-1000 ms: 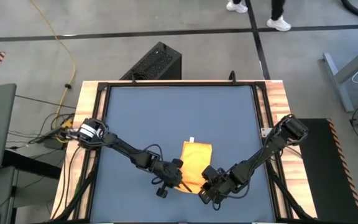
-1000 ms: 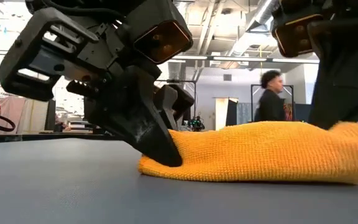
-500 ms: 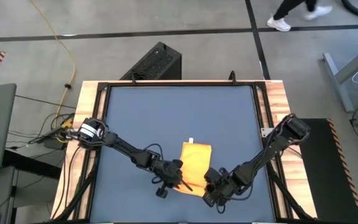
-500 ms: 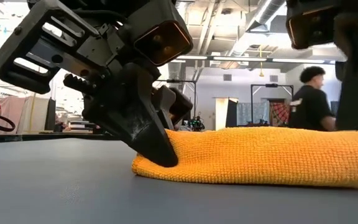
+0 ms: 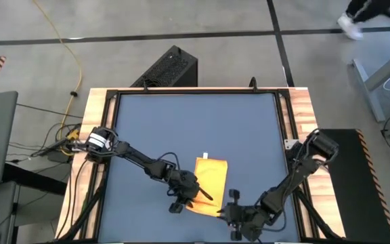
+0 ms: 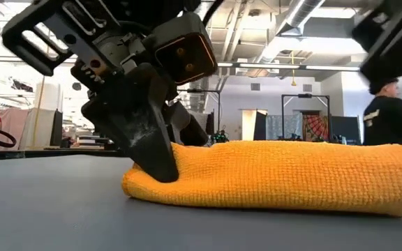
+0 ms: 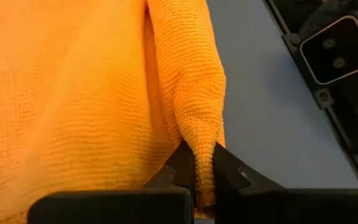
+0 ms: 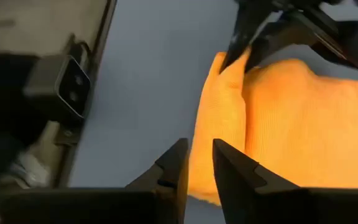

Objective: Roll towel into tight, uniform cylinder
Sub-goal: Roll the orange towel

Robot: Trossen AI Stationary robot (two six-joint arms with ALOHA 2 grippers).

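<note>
The yellow towel (image 5: 209,181) lies folded on the dark blue mat (image 5: 181,122), with its white tag (image 5: 205,155) at the far end. In the low view it is a low thick pad (image 6: 278,174). My left gripper (image 5: 193,197) is shut on the towel's near left corner, down at the mat (image 6: 160,171). My right gripper (image 5: 231,212) is off the towel's near right corner and raised (image 6: 396,42). Its fingers stand a narrow gap apart (image 8: 201,155) and hold nothing. My left gripper pinches a raised fold of the towel (image 7: 202,146) between its two fingers, at the near left corner. The fold is more than one layer thick. The fingers (image 6: 152,150) slant down from the table's left. The rest of the towel lies on the mat.
Wooden table borders (image 5: 303,115) frame the mat. A black box (image 5: 169,68) stands on the floor beyond the far edge. The low camera (image 7: 337,50) sits at the near edge. A person (image 6: 389,118) stands in the room behind.
My right gripper has come off the towel's near right corner, rising and drawing back toward the table's near edge. My left gripper has kept its hold and shifted the towel's near left corner only slightly toward the table's left.
</note>
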